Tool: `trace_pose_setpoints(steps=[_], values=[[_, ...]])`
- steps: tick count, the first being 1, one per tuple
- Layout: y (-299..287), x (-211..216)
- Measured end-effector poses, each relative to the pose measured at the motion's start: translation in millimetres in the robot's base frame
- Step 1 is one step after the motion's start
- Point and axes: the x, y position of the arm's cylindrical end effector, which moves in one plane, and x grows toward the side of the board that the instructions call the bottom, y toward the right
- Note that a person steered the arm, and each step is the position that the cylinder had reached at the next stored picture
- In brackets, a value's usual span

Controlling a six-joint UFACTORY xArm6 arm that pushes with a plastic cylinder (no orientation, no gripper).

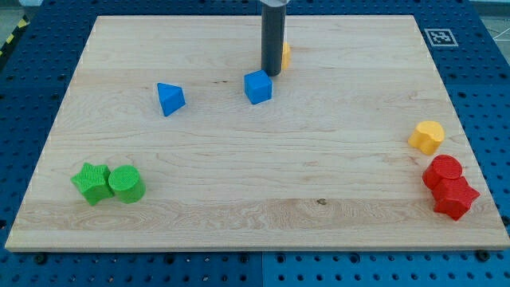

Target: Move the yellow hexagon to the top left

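The yellow hexagon [285,55] lies near the view's top centre, mostly hidden behind my rod; only its right edge shows. My tip [271,74] is down on the board just left of and in front of the hexagon. A blue cube [257,87] sits right below my tip, close to it. A blue triangle block [170,99] lies further to the view's left.
A green star [92,182] and a green cylinder [126,184] sit together at the bottom left. A yellow heart-shaped block [427,136] is at the right. A red cylinder [443,171] and a red star [456,197] touch at the bottom right. The wooden board [255,199] lies on a blue perforated table.
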Motion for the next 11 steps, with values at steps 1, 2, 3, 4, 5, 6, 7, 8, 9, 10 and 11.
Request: trace_pose_setpoints(steps=[1,2,3,4,5,6,7,8,9,10,11], values=[[0.0,16.5],[21.8,52.1],[88.2,45.7],[115.3,15.7],[92.4,-14.4],[47.0,-31.9],[2.1,-44.8],[11.8,-43.6],[20.4,-34.7],[-11.9,-34.6],[-66.4,-34.8]])
